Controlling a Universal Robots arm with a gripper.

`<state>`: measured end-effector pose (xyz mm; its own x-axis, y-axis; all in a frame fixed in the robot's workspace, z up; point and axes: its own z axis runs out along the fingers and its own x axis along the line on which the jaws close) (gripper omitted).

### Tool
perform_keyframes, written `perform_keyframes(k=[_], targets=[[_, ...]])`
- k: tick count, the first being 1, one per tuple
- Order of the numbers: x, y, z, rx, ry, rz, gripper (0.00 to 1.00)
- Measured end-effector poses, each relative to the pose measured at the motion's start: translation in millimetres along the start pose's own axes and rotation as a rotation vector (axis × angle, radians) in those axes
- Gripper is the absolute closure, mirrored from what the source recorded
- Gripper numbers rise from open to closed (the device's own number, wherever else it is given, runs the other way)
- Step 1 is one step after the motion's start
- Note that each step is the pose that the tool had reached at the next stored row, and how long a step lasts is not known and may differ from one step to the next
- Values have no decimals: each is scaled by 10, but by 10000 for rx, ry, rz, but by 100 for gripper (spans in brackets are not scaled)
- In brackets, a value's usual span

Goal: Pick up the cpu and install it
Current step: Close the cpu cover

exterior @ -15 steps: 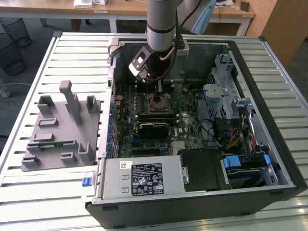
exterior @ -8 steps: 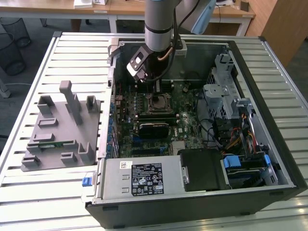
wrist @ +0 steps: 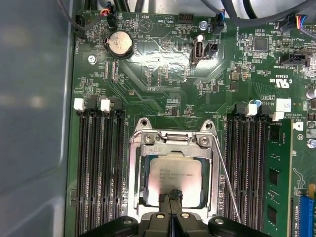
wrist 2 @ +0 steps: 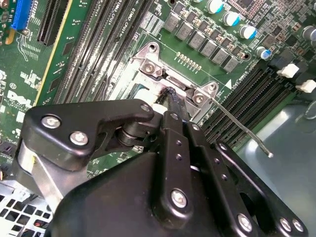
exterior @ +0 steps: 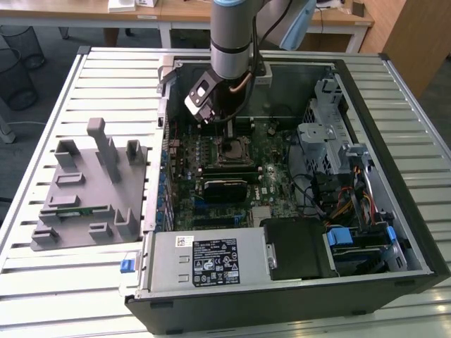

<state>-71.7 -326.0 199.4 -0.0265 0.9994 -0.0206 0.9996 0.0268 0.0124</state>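
The cpu (wrist: 175, 170), a flat square chip with a shiny metal top, lies flat inside the motherboard socket (wrist: 170, 139), whose metal frame surrounds it. My gripper (wrist: 171, 196) hangs straight over the chip's edge, fingers shut together with their tips at or just above the metal top; whether they touch it I cannot tell. The socket's thin wire lever (wrist: 228, 183) stands beside the frame. In the second wrist view the black fingertips (wrist 2: 171, 98) sit against the socket frame (wrist 2: 160, 69), and the lever (wrist 2: 242, 129) sticks out. In the exterior view the gripper (exterior: 225, 130) reaches down over the socket (exterior: 230, 150).
Black memory slots (wrist: 98, 168) flank the socket, with a green memory stick (wrist: 273, 192) at the outer edge of one set. The open computer case (exterior: 394, 211) holds a power supply (exterior: 204, 260) and a drive cage (exterior: 331, 134). A grey fixture (exterior: 91, 190) stands at the exterior view's left.
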Motion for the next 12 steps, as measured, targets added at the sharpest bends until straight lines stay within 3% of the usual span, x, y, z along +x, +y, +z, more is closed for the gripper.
perform_keyframes(k=[8, 12], targets=[[0, 31, 3, 1, 0, 1, 89], [-2, 32, -39, 2, -3, 0, 89]])
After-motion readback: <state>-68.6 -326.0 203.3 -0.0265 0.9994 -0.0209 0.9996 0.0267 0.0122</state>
